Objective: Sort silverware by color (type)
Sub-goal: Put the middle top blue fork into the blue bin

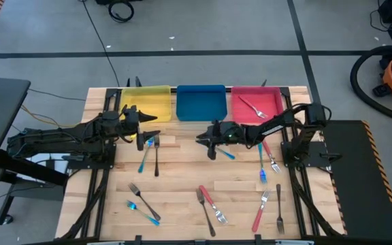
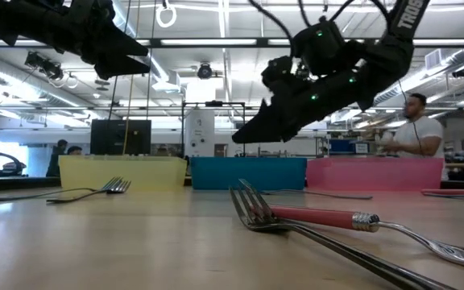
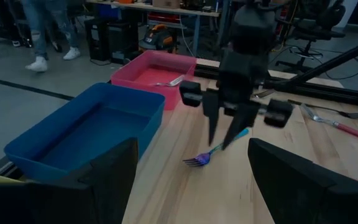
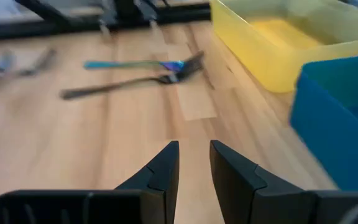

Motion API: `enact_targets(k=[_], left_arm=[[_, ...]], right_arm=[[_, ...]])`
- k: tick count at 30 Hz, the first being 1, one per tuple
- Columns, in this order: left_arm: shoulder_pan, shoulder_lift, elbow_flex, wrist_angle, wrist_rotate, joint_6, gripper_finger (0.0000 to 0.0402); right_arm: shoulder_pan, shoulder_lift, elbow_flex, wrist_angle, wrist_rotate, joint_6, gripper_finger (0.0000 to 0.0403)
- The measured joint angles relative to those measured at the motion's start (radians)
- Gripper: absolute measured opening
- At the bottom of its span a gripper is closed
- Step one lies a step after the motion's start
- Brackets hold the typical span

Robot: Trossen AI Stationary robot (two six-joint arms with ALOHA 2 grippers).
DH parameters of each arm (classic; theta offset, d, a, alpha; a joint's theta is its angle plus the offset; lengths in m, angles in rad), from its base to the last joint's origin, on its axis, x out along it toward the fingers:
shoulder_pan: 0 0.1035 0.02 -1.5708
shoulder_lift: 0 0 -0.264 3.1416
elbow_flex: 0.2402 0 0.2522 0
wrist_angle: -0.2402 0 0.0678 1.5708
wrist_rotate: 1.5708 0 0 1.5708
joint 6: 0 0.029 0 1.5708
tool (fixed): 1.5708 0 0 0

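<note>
Overhead, the right gripper hangs above the table just near of the blue bin, its jaws standing only a narrow gap apart with nothing visibly between them. A blue fork lies on the wood just beside it, apart from the fingers. The left gripper hovers near the yellow bin, jaws spread wide and empty, with another blue fork and a dark fork lying side by side just near of it. One silver fork already rests in the pink bin, at the far right. Other forks lie scattered over the near half of the table: some blue, some red, some dark. A person stands in the room beyond.
</note>
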Motion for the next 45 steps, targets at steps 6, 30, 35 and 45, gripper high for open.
enact_targets(k=[6,30,35,45], left_arm=[[0.0,0.0,0.0,-0.001,0.0,0.0,0.0306],[0.0,0.0,0.0,-0.006,0.0,0.0,0.0306],[0.0,0.0,0.0,-0.006,0.0,0.0,0.0306],[0.0,0.0,0.0,-0.007,0.0,0.009,0.0306]], right_arm=[[-0.032,0.028,0.088,-0.176,0.011,-0.019,0.0099],[-0.145,0.025,0.12,-0.399,-0.195,0.01,0.0099],[-0.142,0.049,0.121,-0.369,-0.184,0.02,0.0099],[-0.138,0.137,0.121,-0.303,-0.181,0.044,0.0099]])
